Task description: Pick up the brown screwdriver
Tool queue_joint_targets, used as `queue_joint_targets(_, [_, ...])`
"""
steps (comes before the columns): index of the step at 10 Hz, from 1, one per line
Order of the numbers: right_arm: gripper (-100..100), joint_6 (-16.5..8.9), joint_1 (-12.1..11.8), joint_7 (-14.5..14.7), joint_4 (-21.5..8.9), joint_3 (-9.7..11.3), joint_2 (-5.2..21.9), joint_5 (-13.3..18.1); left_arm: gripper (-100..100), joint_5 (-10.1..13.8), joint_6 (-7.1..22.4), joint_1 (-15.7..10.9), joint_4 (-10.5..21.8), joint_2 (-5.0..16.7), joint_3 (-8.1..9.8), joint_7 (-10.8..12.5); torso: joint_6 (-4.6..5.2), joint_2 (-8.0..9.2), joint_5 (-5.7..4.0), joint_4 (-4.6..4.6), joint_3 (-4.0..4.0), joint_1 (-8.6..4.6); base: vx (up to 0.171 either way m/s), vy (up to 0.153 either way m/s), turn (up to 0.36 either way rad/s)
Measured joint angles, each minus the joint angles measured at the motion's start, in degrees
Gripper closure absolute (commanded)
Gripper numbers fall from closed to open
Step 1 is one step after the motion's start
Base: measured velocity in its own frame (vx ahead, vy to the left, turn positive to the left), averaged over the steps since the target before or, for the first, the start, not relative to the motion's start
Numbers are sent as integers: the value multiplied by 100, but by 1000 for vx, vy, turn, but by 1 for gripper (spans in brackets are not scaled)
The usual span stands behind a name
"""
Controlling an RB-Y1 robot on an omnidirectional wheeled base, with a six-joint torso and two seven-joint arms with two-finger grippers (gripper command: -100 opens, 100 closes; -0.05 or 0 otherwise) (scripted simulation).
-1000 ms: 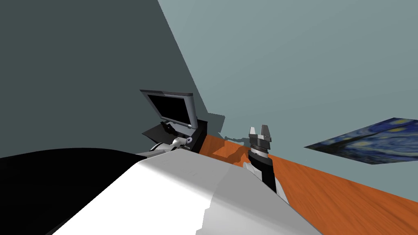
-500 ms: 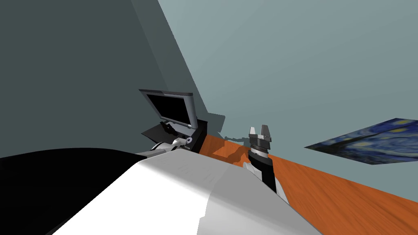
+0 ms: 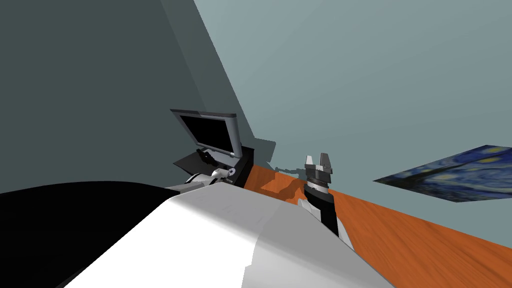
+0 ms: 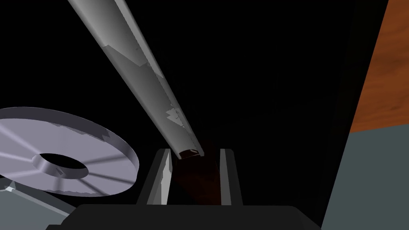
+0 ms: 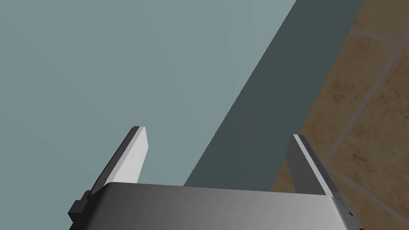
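Screwdriver (image 4: pixel 151 88): dark brown handle sits between the left claw (image 4: pixel 195 152) fingers, which press its sides. The grey shaft points away over a black surface, beside a pale disc (image 4: pixel 100 139). Laptop (image 3: pixel 210 131) near. Right claw (image 3: pixel 318 160) spread open above the orange desk (image 3: pixel 400 235).

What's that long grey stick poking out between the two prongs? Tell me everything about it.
It is a screwdriver with a long, plain grey shaft and a dark brown handle, dim in shadow. The handle sits between the left end effector's close-set fingers; the shaft slants away over a black surface, beside a flat silvery disc.
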State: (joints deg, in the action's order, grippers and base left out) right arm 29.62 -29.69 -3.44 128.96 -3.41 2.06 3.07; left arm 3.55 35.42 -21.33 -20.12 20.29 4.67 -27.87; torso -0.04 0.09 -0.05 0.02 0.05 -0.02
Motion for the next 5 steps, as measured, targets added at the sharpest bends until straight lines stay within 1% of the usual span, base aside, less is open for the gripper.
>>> queue_joint_targets(1, [0,0,0,0,0,0,0,0,100,8,77,51,-146,10,8,-22,-1,2,1,0,1,0,-10,-7,8])
queue_joint_targets(3, [0,0,0,0,0,0,0,0,100,47,172,8,-192,49,35,-94,-2,7,0,0,4,-5,-27,-17,12])
queue_joint_targets(4, [0,0,0,0,0,0,0,0,100,42,311,98,-441,48,41,-100,-2,12,0,1,6,-8,-14,-10,3])
queue_joint_targets(5, [0,0,0,0,0,0,0,0,0,41,351,108,-477,47,41,-99,-2,8,0,0,4,-5,0,0,0])
